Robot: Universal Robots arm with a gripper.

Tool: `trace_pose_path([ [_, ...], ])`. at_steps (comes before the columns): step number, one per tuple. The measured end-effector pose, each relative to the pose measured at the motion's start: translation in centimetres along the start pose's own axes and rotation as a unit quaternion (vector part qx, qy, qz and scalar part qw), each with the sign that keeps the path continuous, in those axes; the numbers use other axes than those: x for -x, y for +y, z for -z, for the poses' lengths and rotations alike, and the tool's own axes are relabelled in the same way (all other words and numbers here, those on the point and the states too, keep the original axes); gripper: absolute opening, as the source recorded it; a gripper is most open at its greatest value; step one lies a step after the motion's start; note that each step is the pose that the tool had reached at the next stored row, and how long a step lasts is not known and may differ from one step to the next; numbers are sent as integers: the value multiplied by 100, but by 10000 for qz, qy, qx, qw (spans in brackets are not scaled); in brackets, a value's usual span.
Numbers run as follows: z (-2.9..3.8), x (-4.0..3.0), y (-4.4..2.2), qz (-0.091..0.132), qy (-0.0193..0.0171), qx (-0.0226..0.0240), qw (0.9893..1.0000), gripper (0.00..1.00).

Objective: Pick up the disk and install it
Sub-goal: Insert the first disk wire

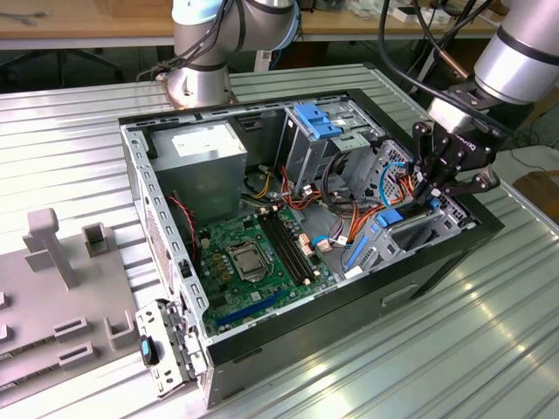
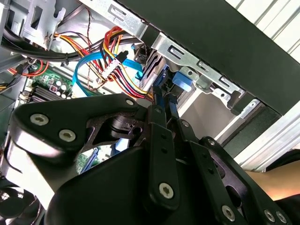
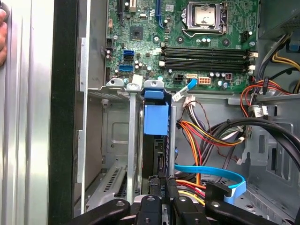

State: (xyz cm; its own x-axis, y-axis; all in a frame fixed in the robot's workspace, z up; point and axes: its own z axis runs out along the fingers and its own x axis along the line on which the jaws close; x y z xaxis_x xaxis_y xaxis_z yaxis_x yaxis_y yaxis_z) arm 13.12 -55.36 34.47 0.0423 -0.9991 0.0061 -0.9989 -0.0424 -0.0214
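Tangled cables [image 3: 202, 134] just beside disk [image 3: 156, 120]

You can read hardly any text in these views. In the exterior view, upper left of centre, the power supply [image 1: 196, 170] carries a white sticker [image 1: 203, 142] whose print is too small to tell; the motherboard [image 1: 253, 262] below bears only tiny unreadable markings

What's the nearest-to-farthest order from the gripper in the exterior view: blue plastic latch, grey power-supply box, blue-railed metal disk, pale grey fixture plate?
1. blue-railed metal disk, in the gripper.
2. blue plastic latch, upper middle.
3. grey power-supply box, past the latch.
4. pale grey fixture plate, the exterior view's left.
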Motion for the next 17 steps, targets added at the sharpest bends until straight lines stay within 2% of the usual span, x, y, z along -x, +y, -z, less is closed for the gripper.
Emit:
trace_pose_path([
  [12, -50, -8, 2, 0, -4, -1, 10000, 18],
  [13, -50, -8, 1, 0, -3, 0, 10000, 18],
  [14, -48, -9, 2, 0, -1, 0, 10000, 24],
  [17, -5, -9, 1, 0, -3, 0, 10000, 24],
])
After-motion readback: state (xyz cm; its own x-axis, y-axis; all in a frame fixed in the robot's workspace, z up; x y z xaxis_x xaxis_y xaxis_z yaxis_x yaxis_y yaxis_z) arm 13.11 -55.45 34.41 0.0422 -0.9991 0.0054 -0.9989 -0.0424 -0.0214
